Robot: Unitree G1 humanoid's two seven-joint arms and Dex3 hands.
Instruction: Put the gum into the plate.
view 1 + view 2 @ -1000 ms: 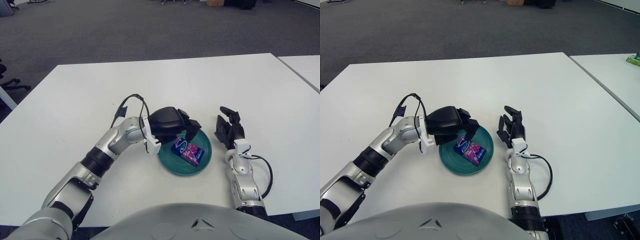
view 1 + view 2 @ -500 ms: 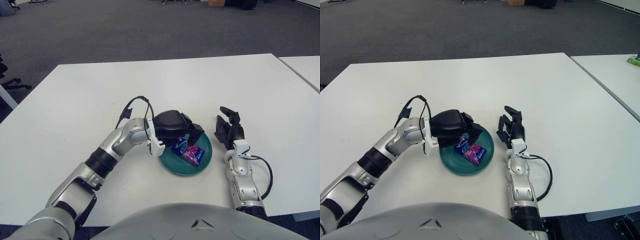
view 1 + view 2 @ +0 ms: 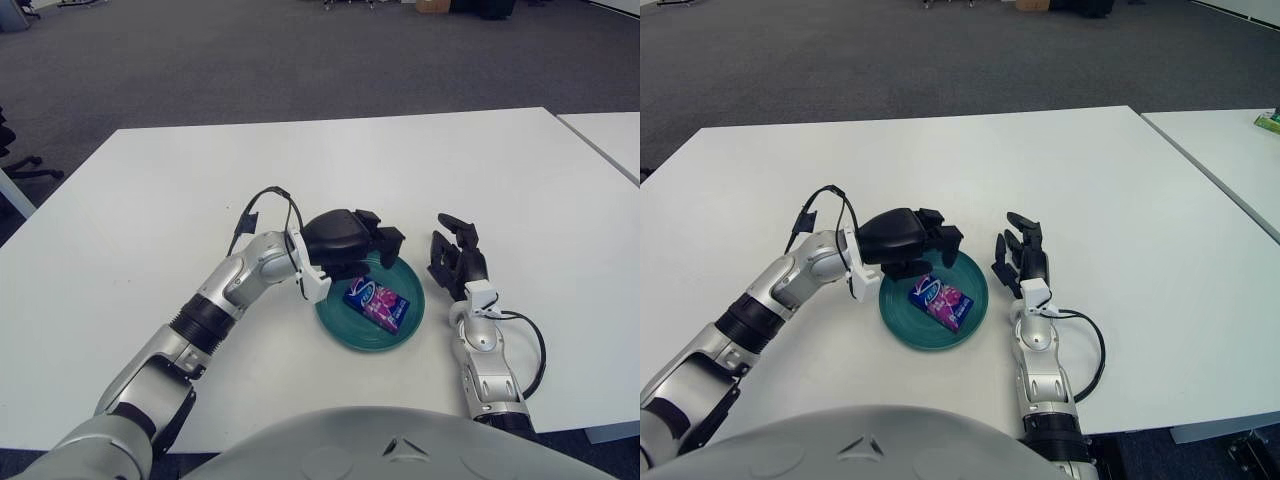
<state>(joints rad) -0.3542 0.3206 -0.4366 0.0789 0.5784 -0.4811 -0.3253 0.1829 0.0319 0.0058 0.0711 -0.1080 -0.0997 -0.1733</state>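
A purple and pink gum pack (image 3: 377, 304) lies flat inside the dark green plate (image 3: 343, 323) near the table's front edge. My left hand (image 3: 378, 244) hovers over the plate's far left rim, just above and behind the gum, with its fingers slightly open and holding nothing. To the right of the plate my right hand (image 3: 455, 258) shows with its fingers loosely extended and nothing in them.
The white table (image 3: 180, 190) stretches wide around the plate. A second white table (image 3: 610, 135) stands to the right across a narrow gap. Grey carpet lies beyond the far edge.
My left hand has opened its fingers slightly and moved a little towards the plate's far left rim. The gum stays in the plate. The right hand has not moved.
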